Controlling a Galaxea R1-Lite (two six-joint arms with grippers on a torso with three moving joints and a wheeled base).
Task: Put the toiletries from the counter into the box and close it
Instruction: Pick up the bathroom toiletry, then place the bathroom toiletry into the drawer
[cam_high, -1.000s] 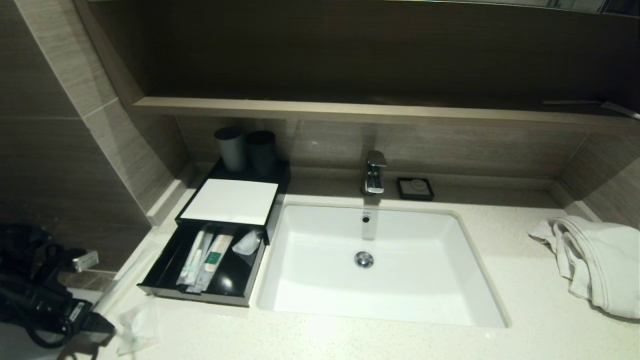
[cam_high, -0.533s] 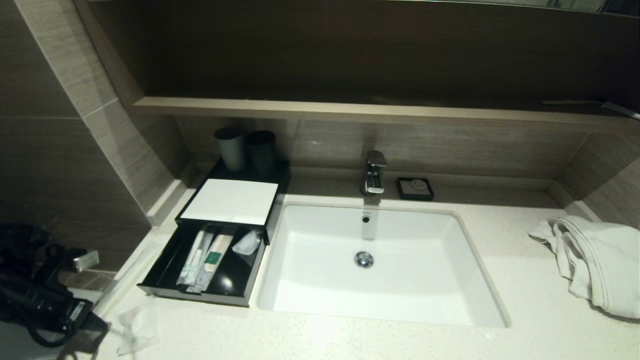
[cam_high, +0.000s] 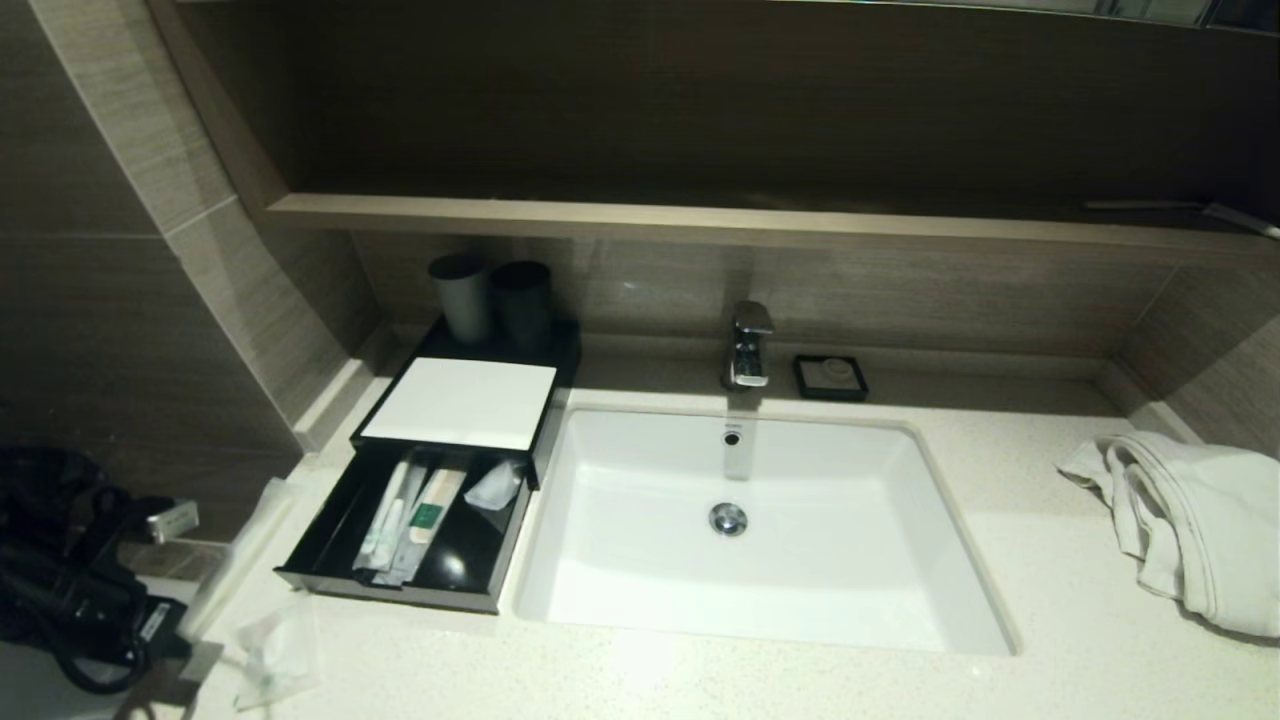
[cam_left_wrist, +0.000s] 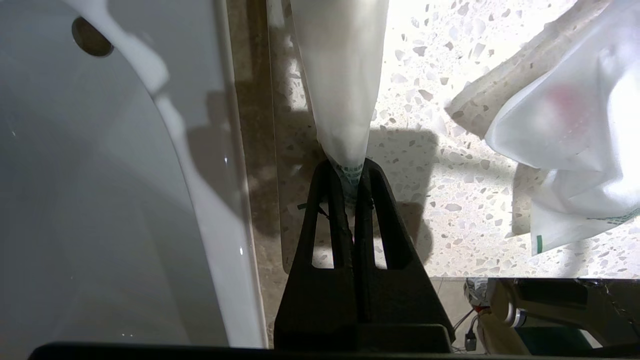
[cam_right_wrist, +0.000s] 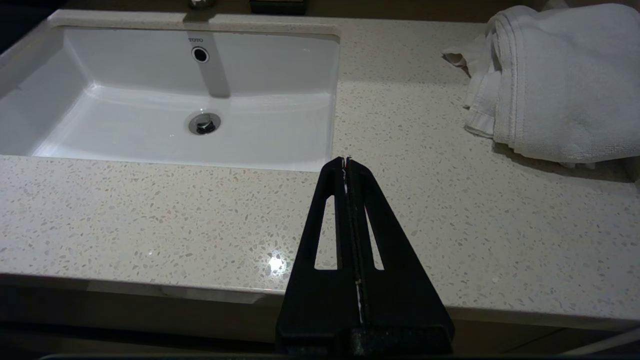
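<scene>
One arm sits low at the counter's left end. The left gripper (cam_left_wrist: 351, 172) is clamped on a long white packet (cam_left_wrist: 340, 75), held over the counter (cam_high: 700, 680) beside the open box (cam_high: 420, 520). The right gripper (cam_right_wrist: 346, 162) hangs with fingers pressed together, empty, near the sink (cam_right_wrist: 165, 100).

Cups: you have two dark cups (cam_high: 463, 295) (cam_high: 523, 300) behind the box.
Loose sachets: you see two, one long (cam_left_wrist: 340, 75), one crumpled (cam_left_wrist: 575, 125).
Towels: one white towel (cam_high: 1190, 525).
Boxes: one drawer box (cam_high: 400, 585).
Soap dishes: one (cam_high: 830, 377).
</scene>
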